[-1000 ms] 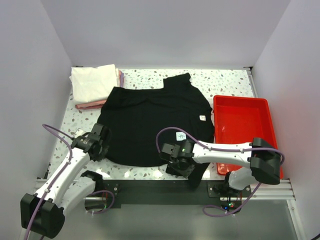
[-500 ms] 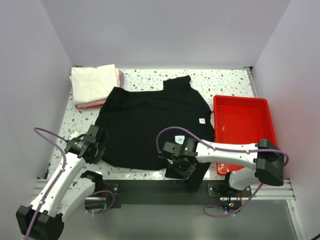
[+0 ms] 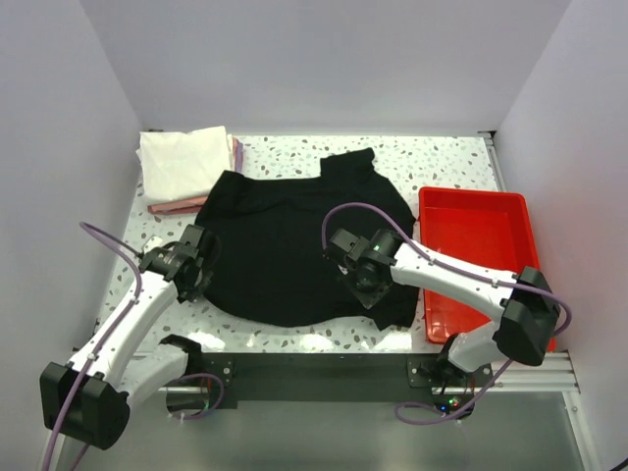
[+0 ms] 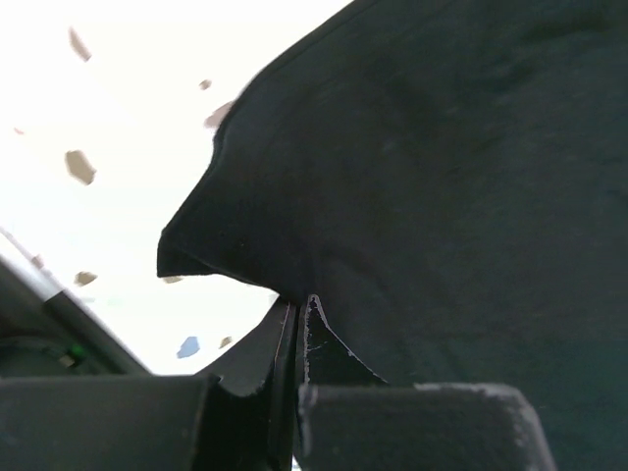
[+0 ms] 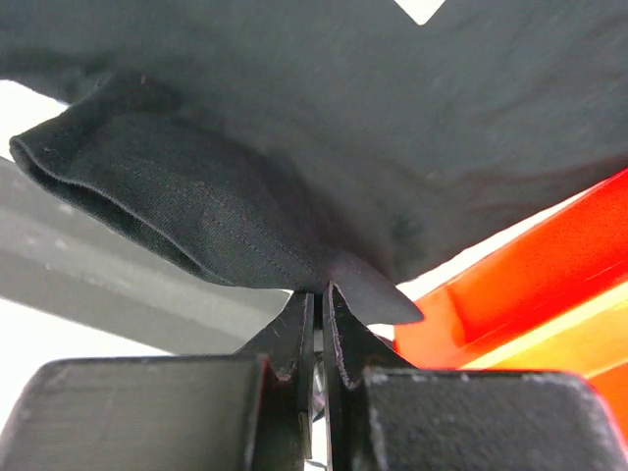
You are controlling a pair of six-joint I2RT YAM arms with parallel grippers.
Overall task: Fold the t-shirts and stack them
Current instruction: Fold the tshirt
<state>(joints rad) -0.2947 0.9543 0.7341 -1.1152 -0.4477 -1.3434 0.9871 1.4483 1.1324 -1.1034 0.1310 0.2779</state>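
The overhead camera is looking down from high above and behind the left gripper (image 3: pixel 201 270) and right gripper (image 3: pixel 373 289), taking in the whole table (image 3: pixel 442 157) from well back. Each wrist camera is peering out from just behind its own gripper, very close to the black t-shirt (image 4: pixel 442 177). The right one is also catching the red tray (image 5: pixel 530 285) to its gripper's right. All three are sharing that shirt.

Beneath the white t-shirt (image 3: pixel 182 162), the pink t-shirt (image 3: pixel 175 207) and the lavender t-shirt (image 3: pixel 238 152) show only thin edges. The right gripper (image 3: pixel 371 287) and its arm cover part of the black t-shirt (image 3: pixel 275 245) and the near end of the red tray (image 3: pixel 481 211). In the right wrist view, a white label (image 5: pixel 420 8) is cut off by the top edge and the tray is a blur. In the left wrist view, the table (image 4: pixel 98 98) is washed out to white.
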